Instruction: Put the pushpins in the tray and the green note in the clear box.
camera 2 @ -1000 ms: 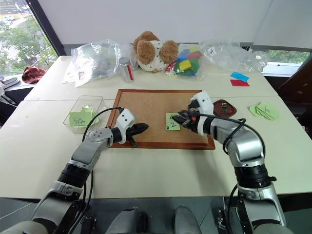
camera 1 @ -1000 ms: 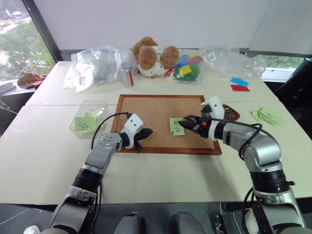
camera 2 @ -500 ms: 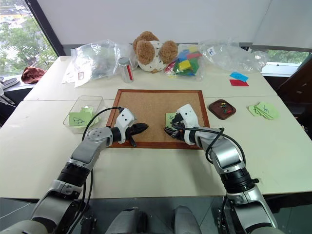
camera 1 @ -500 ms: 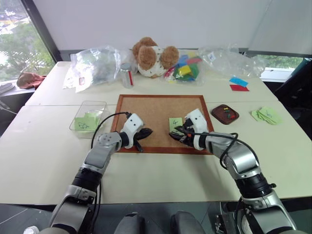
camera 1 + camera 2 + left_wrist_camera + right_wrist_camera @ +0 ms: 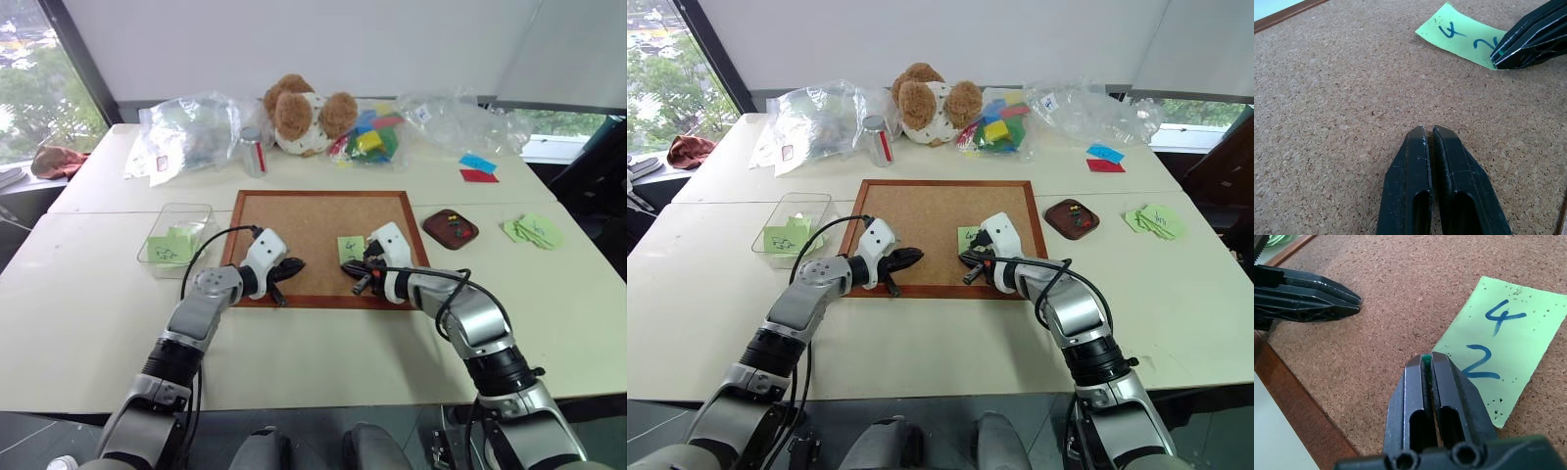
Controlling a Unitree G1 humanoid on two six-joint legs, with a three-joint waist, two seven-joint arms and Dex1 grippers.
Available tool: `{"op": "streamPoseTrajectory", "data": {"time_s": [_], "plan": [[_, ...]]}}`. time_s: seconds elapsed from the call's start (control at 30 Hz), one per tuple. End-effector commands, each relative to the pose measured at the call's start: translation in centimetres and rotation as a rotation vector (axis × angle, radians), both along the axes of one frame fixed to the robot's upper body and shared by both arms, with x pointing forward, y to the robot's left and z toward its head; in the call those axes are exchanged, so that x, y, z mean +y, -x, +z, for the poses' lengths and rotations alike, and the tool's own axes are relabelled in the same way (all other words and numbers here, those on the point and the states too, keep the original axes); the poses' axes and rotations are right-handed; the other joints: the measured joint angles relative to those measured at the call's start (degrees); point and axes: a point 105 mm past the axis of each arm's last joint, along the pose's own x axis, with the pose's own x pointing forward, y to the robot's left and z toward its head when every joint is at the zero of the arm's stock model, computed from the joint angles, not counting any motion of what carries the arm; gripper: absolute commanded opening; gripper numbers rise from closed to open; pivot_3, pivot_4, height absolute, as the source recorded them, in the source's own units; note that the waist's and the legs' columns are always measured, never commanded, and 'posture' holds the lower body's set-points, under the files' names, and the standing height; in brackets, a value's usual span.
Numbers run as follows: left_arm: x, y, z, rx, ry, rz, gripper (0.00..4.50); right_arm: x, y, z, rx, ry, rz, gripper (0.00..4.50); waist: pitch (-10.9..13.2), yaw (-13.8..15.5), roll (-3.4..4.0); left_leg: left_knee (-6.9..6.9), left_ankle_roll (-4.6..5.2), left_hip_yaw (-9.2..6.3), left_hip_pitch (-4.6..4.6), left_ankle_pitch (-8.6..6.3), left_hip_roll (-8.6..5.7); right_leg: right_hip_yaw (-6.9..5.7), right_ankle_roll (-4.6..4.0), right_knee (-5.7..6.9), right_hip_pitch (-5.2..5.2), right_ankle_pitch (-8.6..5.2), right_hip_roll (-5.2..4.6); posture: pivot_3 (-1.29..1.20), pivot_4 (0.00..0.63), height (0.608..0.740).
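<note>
On the brown corkboard (image 5: 315,243) the pale green square paper note marked 4 and 2 (image 5: 1503,347) lies flat, the green pushpin at its corner pinched by the shut right gripper (image 5: 1427,363). The left gripper (image 5: 1428,139) is shut on nothing. Four notes are counted in the clear plastic box (image 5: 176,233). A few pins are seen in the small dark brown tray (image 5: 451,228); this one note is left.
</note>
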Motion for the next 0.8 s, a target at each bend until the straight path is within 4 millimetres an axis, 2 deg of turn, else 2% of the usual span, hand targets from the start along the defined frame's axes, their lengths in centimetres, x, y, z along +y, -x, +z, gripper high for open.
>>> {"op": "streamPoseTrajectory", "data": {"time_s": [0.03, 0.27, 0.4, 0.43, 0.53, 0.63, 0.73, 0.77, 0.8], "plan": [[0.5, 1.2, -3.6, 0.121, -0.074, 0.007, 0.25, 0.3, 0.0, 4.3, -0.113, -0.051, 0.028, 0.03, 0.0, 0.03, 0.0, -0.01, 0.0, 0.0, -0.01, 0.0, 0.0, 0.0, 0.0, -0.01, -0.01, 0.0, 0.0, 0.0, 0.15, 0.74], [0.2, 1.6, -4.2, 0.141, -0.079, -0.006, 0.25, -0.2, 0.7, 8.5, -0.198, -0.058, 0.036, 0.03, 0.0, 0.07, 0.0, -0.01, 0.02, -0.01, -0.01, -0.02, 0.0, 0.0, 0.0, -0.02, -0.01, 0.0, 0.0, 0.0, 0.15, 0.74], [0.2, 1.5, -4.2, 0.144, -0.072, -0.007, 0.25, -0.4, 1.3, 9.6, -0.223, -0.036, 0.05, 0.03, -0.01, 0.07, -0.01, -0.03, 0.05, -0.02, -0.01, -0.03, 0.0, 0.0, 0.0, -0.04, 0.0, 0.0, 0.0, 0.0, 0.15, 0.74], [0.1, 1.4, -4.0, 0.143, -0.062, -0.006, 0.25, -0.4, 1.4, 9.8, -0.226, -0.03, 0.057, 0.03, -0.01, 0.07, -0.01, -0.03, 0.05, -0.02, -0.01, -0.03, 0.0, 0.0, 0.0, -0.05, 0.0, 0.0, 0.0, 0.0, 0.15, 0.74], [-0.2, 0.8, -1.7, 0.142, 0.039, 0.003, 0.25, -0.4, 2.1, 10.0, -0.236, 0.003, 0.089, 0.03, -0.01, 0.14, -0.01, -0.03, 0.06, -0.02, -0.02, -0.04, 0.0, 0.01, 0.0, -0.05, 0.01, 0.0, -0.01, 0.0, 0.15, 0.74], [-0.4, 0.1, 1.7, 0.145, 0.191, 0.013, 1.08, -0.4, 2.8, 10.0, -0.236, 0.037, 0.123, 0.0, 0.0, 0.23, -0.02, -0.02, 0.09, -0.02, -0.05, -0.05, 0.0, 0.0, 0.0, -0.07, 0.01, 0.0, -0.01, 0.0, 0.15, 0.74], [-0.6, -0.3, 5.4, 0.181, 0.378, 0.009, 2.66, -0.5, 3.5, 9.7, -0.235, 0.072, 0.157, 0.0, 0.04, 0.12, -0.05, 0.02, 0.09, -0.04, -0.2, -0.05, 0.0, -0.02, 0.0, -0.06, -0.13, 0.0, -0.01, 0.0, 0.15, 0.74], [-0.7, -0.4, 6.7, 0.196, 0.443, 0.004, 3.01, -0.4, 3.7, 9.7, -0.237, 0.084, 0.17, 0.0, 0.06, 0.1, -0.08, 0.02, 0.09, -0.04, -0.24, -0.05, 0.0, -0.02, 0.0, -0.04, -0.17, 0.0, -0.01, 0.0, 0.15, 0.74], [-0.7, -0.4, 7.7, 0.216, 0.506, -0.001, 3.62, -0.4, 3.9, 9.8, -0.241, 0.094, 0.18, 0.0, 0.07, 0.1, -0.09, 0.02, 0.08, -0.04, -0.28, -0.05, 0.0, -0.03, 0.0, -0.03, -0.23, 0.0, -0.01, 0.0, 0.15, 0.74]]}}
